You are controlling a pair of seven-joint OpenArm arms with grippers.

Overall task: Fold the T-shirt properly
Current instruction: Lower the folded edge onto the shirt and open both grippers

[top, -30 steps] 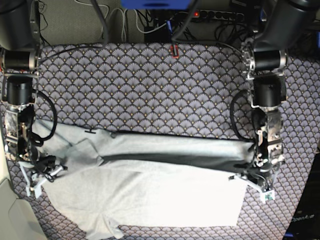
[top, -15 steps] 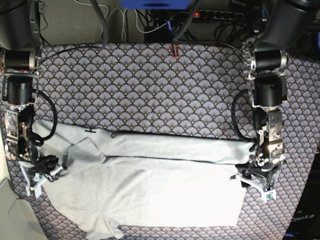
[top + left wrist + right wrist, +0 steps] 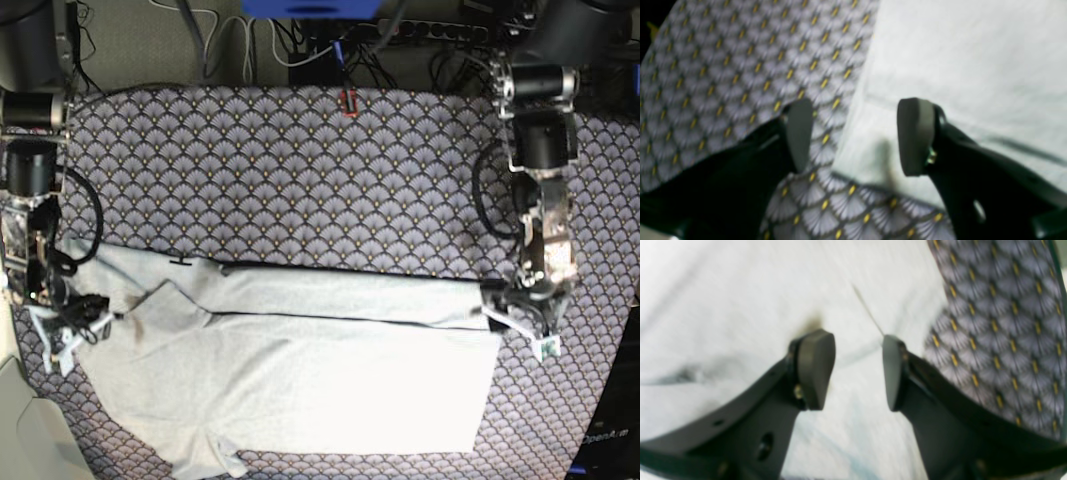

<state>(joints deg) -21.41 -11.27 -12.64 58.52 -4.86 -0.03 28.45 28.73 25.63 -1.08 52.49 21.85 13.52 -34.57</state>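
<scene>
I see the T-shirt [image 3: 300, 370] lying folded lengthwise on the desk [image 3: 300, 180], plain grey side up, no lettering readable. My left hand [image 3: 853, 136] is spread over its corner; my right hand [image 3: 857, 370] is spread above the fabric, gripping nothing.

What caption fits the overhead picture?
Two open grippers flank a half-folded grey T-shirt on a patterned tablecloth.

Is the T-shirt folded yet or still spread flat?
Partly folded: in the base view the T-shirt has its far long edge doubled over in a band, while one sleeve sticks out on the tablecloth.
</scene>
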